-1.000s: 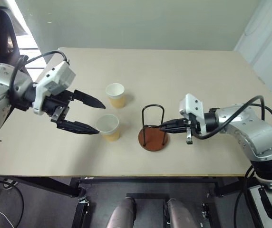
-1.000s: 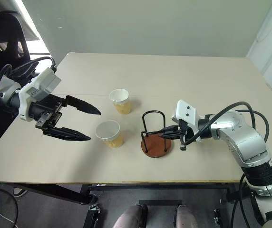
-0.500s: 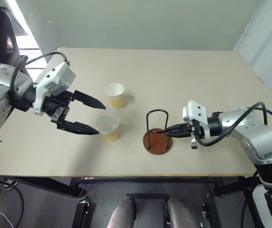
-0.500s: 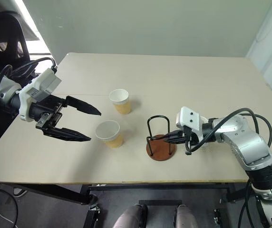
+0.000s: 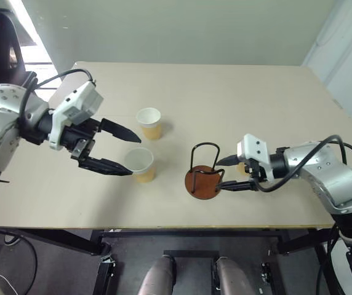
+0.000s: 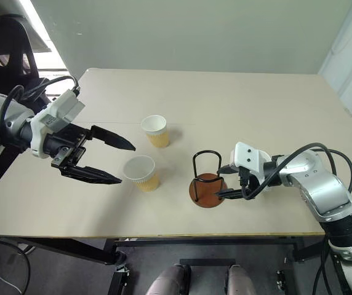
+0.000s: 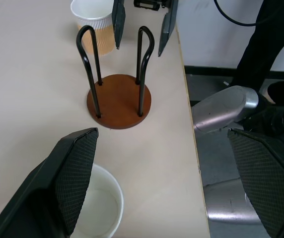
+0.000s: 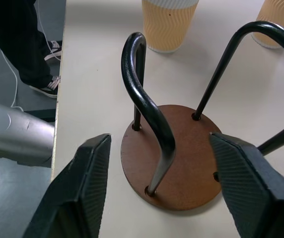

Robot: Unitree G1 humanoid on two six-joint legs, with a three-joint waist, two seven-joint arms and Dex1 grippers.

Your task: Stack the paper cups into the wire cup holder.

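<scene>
Cups are seen in the left eye view on a beige table: one paper cup left of centre, a second paper cup just below it. The wire cup holder stands empty at lower centre. The right gripper is spread wide just beside the holder, gripping nothing. The left gripper, at left, is wide open beside the second cup, empty.

Wire cup holder empty, open from above; right gripper crowds its 3 o'clock side, jaws spread. A paper cup stands at holder's 9 o'clock, bare table between; left gripper blocks that cup's 9 o'clock. Second cup at 12 o'clock of the first, gap between.
</scene>
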